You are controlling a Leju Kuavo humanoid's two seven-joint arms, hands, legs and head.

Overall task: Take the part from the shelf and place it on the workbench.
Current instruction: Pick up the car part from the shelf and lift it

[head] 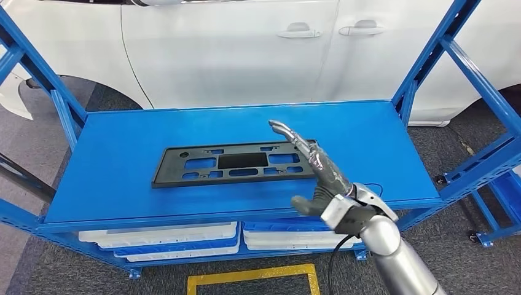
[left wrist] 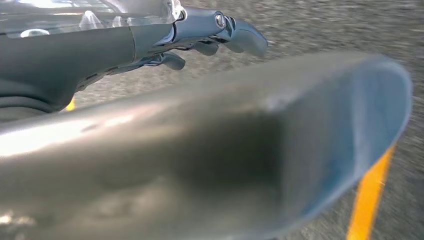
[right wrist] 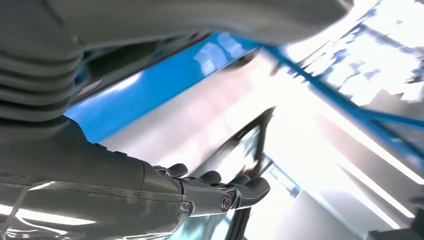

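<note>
— What's carrying things here?

— A blue metal shelf (head: 123, 147) with slanted blue uprights at its sides. Its top deck is a flat blue sheet, standing in front of a white car.

— And what lies on that deck?

— One thing: a flat black plastic part (head: 233, 165), long and rectangular with several cut-out slots, lying flat near the middle, its long side running along the deck's front edge.

— Anything lower down?

— A lower level under the deck holds white and blue trays (head: 161, 241), stacked side by side — their contents cannot be made out.

— What does the shelf stand on?

— A grey floor (head: 61, 276), with a yellow marked line (head: 252, 278) just in front of the shelf.
</note>
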